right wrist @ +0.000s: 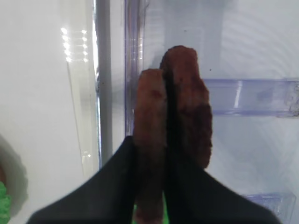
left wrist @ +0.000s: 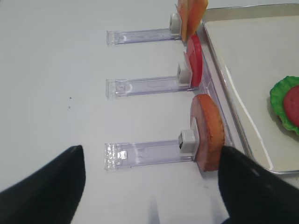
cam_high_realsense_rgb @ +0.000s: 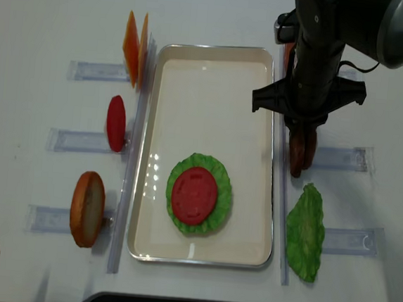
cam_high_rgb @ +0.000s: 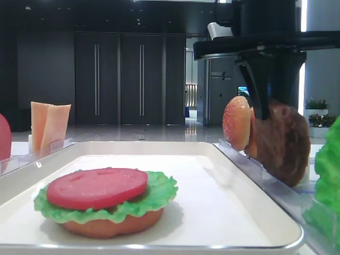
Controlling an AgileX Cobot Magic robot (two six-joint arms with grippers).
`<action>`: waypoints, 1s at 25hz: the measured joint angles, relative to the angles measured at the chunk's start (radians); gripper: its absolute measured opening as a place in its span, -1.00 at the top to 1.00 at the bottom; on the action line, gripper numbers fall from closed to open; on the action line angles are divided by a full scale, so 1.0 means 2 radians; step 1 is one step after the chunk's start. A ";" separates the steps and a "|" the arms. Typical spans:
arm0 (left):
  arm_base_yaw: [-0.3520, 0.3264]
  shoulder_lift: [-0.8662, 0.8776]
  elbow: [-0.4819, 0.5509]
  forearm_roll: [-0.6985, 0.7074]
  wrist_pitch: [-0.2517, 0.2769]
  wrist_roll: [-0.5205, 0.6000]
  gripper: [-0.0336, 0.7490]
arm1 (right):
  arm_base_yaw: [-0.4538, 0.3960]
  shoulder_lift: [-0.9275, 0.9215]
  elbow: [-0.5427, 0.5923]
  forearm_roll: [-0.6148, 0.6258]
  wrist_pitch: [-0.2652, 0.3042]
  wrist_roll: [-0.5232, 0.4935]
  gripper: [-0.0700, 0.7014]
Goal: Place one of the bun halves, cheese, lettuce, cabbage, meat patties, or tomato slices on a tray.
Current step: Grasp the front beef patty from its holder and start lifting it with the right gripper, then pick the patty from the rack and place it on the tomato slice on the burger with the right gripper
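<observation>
- The right gripper (right wrist: 161, 186) has its fingers around one of the meat patties (right wrist: 177, 107): the right wrist view shows two brown discs standing on edge side by side, and the two black fingers are on either side of the left patty.
- In the overhead view the right gripper (cam_high_realsense_rgb: 303, 132) reaches down at the right of the tray (cam_high_realsense_rgb: 215, 74), with the patties (cam_high_realsense_rgb: 300, 151) standing in a clear holder (cam_high_realsense_rgb: 338, 157) just beside the rim.
- One speckled bun half (cam_high_rgb: 236, 123) stands upright just behind the patties (cam_high_rgb: 284, 141) in the low view.
- One loose lettuce (cam_high_realsense_rgb: 305, 232) leaf stands in the next holder on the right, near the patties.
- On the tray lies one stack: one bun half (cam_high_rgb: 111, 226) at the bottom, one lettuce leaf (cam_high_rgb: 159, 194) on it, one tomato slice (cam_high_rgb: 97, 187) on top.
- Left of the tray, three holders on the white desk (cam_high_realsense_rgb: 41, 52) carry two cheese slices (cam_high_realsense_rgb: 135, 39), one tomato slice (cam_high_realsense_rgb: 116, 122) and one bun half (cam_high_realsense_rgb: 87, 208), all on edge.
- The left gripper (left wrist: 149, 186) hovers over the desk with its fingers spread apart and nothing between them, near the left bun half (left wrist: 208, 133).
</observation>
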 joint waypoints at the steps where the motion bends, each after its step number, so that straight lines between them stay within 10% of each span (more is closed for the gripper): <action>1: 0.000 0.000 0.000 0.000 0.000 0.000 -0.85 | 0.000 -0.004 -0.001 0.001 0.003 0.000 0.50; 16: 0.000 0.000 0.000 0.000 0.000 0.000 -0.85 | 0.026 -0.120 0.002 0.068 -0.001 -0.020 0.50; 25: 0.000 0.000 0.000 0.000 0.000 0.000 -0.85 | 0.060 -0.180 0.127 0.175 -0.168 -0.055 0.50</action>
